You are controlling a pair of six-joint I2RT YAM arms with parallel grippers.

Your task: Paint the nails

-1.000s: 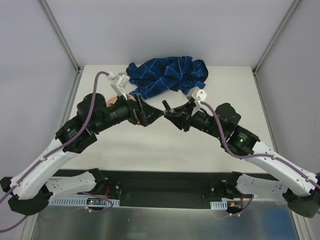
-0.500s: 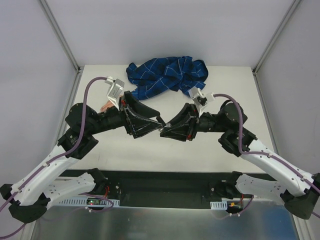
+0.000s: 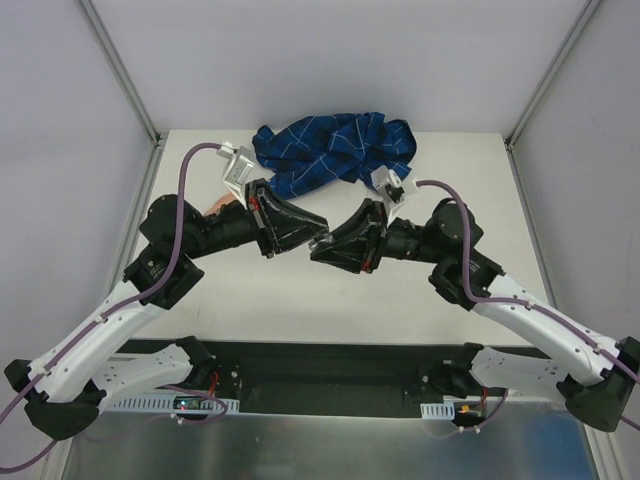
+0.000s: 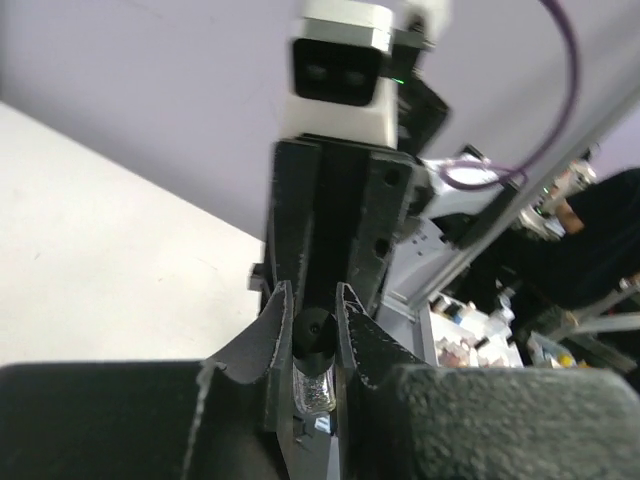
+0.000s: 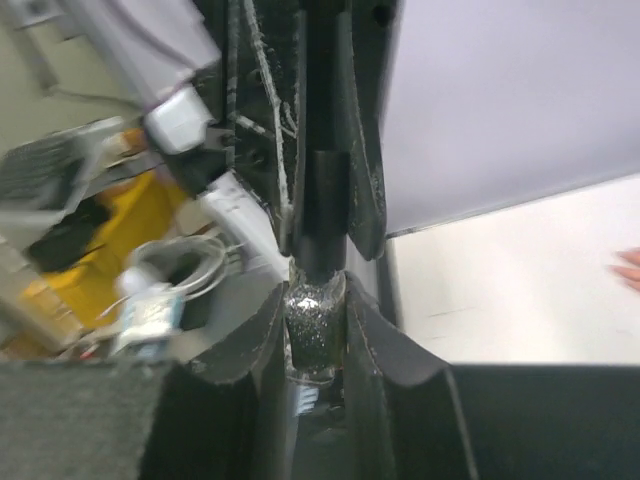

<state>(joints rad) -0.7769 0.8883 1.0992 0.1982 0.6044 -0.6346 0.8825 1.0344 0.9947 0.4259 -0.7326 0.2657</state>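
Note:
My two grippers meet tip to tip above the middle of the table, left gripper (image 3: 320, 236) against right gripper (image 3: 312, 251). A small bottle with a glittery glass body (image 5: 315, 335) sits clamped between the right gripper's (image 5: 315, 295) fingers. Its dark cap (image 5: 321, 210) points away into the left gripper's fingers. In the left wrist view the left gripper (image 4: 313, 300) is shut on the dark cap (image 4: 313, 333). The peach dummy hand (image 3: 217, 205) lies behind my left arm, mostly hidden; a fingertip (image 5: 630, 268) shows at the right wrist view's edge. The nails are too small to make out.
A crumpled blue white-checked cloth (image 3: 335, 148) lies at the back of the white table (image 3: 300, 300). Metal frame posts rise at the back corners, the left post (image 3: 120, 70) and the right one (image 3: 555, 75). A dark rail (image 3: 320, 365) runs along the near edge.
Both grippers swung toward each other and met in the middle. The left jaws went from open to shut round the cap. The right grip on the bottle stayed.

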